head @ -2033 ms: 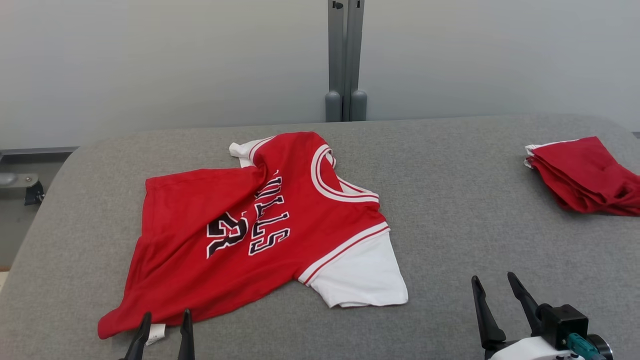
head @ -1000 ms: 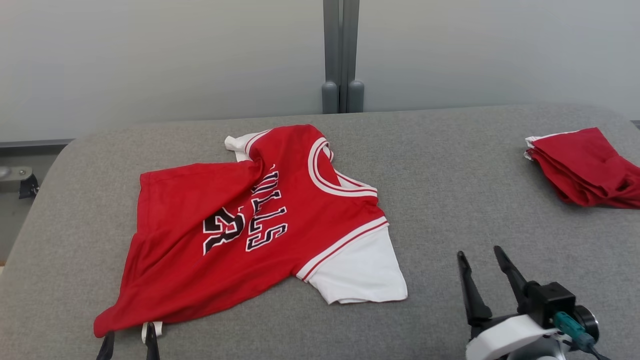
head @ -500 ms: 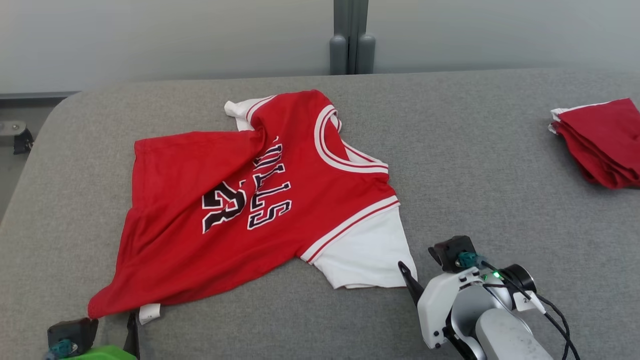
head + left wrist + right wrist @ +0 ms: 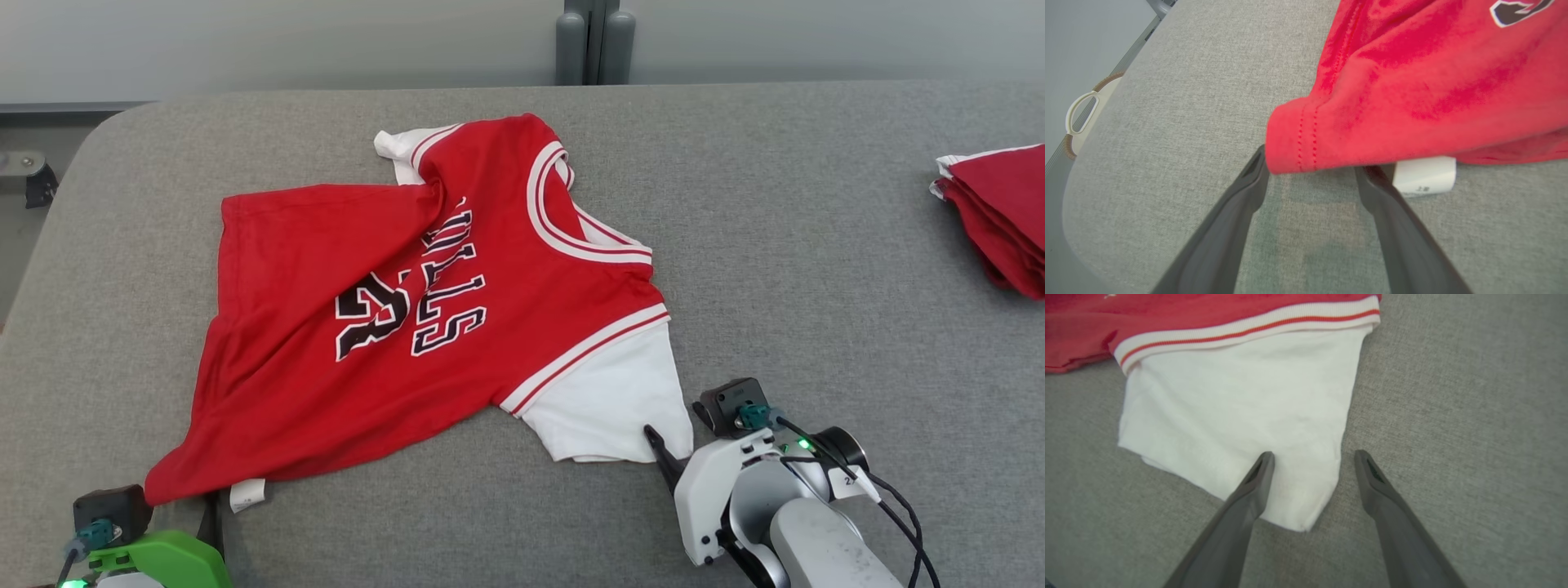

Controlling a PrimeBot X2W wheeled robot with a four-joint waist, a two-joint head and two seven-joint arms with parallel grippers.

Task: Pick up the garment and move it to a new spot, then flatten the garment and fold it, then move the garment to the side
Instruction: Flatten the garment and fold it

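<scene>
The garment is a red jersey with white sleeves and black lettering, lying crumpled on the grey padded table. My left gripper is open at the jersey's near left hem corner, one finger on each side of it. A white label pokes out beside its right finger. My right gripper is open over the near corner of the white sleeve; its left finger lies above the cloth and its right finger above bare table. In the head view the right gripper touches the sleeve's edge.
A stack of folded red garments sits at the table's far right edge. A grey post stands behind the table. The table's rounded left edge drops off, and a basket handle shows beyond it.
The head camera has tilted down. Both open grippers have moved forward to the jersey, the right to the white sleeve's corner and the left to the red hem corner. The jersey has not moved.
</scene>
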